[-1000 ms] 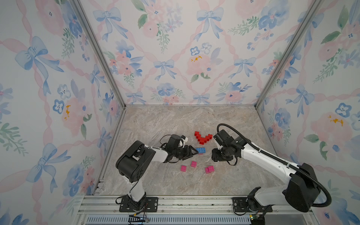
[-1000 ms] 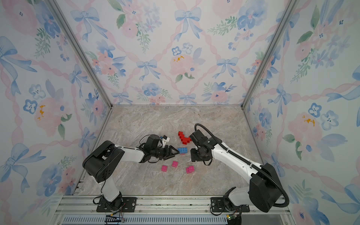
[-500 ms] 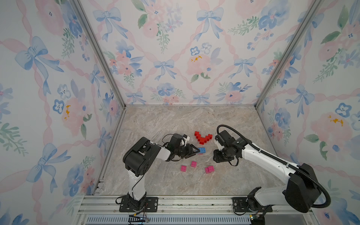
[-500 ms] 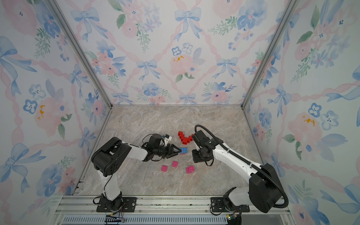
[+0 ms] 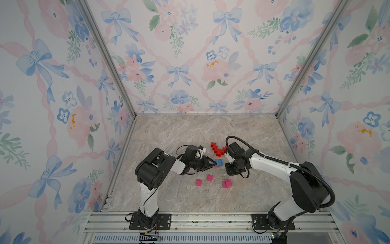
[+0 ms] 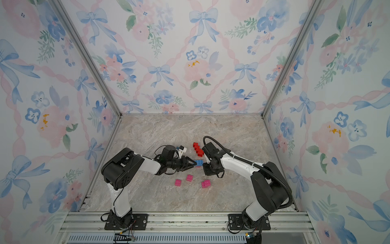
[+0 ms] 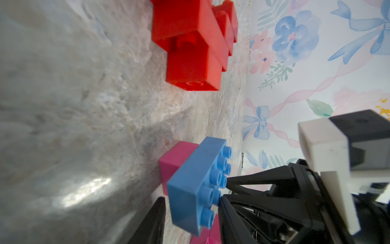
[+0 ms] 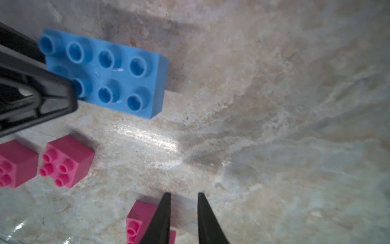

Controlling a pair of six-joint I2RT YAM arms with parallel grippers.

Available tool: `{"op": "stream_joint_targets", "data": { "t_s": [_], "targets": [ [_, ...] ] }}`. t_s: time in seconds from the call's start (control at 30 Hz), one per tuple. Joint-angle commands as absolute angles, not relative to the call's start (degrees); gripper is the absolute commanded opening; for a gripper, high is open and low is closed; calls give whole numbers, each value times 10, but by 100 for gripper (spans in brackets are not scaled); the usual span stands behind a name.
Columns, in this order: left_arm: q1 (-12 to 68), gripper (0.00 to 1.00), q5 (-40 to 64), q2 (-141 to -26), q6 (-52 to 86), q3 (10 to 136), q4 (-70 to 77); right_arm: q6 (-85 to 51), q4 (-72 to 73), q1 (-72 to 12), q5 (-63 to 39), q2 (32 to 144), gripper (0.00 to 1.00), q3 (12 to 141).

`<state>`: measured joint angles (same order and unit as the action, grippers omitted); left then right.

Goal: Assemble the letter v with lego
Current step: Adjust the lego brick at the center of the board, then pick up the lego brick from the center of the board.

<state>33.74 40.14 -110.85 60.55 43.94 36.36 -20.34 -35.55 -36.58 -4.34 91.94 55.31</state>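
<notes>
You are pinching the blue brick (image 8: 109,74) by one end with the left gripper (image 7: 191,198); your right gripper (image 8: 183,195) is hanging empty near a pink brick (image 8: 139,219), fingers drawn together

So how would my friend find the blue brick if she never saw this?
Find the marble floor, then the red V of bricks. Just on the arms' side of it, at the tip of the left gripper, is the blue brick. It is the only blue one, longer than the square red and pink bricks nearby.
</notes>
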Motion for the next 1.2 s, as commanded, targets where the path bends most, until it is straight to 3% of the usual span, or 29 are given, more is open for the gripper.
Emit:
{"op": "stream_joint_targets", "data": {
  "t_s": [0.0,0.6,0.8,0.97,1.03,1.17],
  "targets": [
    [333,42,398,-1127,605,446,357,-195,-338,-372,-47,937,23,554],
    [329,42,397,-1122,598,432,357,-262,-402,-402,-70,839,24,471],
    [329,41,398,-1121,595,430,357,-202,-478,-394,-15,757,49,491],
    [329,41,399,-1119,595,429,357,-134,-454,-430,-51,730,71,494],
    [329,40,399,-1119,595,427,357,-123,-452,-442,-46,745,77,502],
    [328,40,401,-1117,594,427,357,-114,-457,-473,-42,801,78,524]
  ]
}}
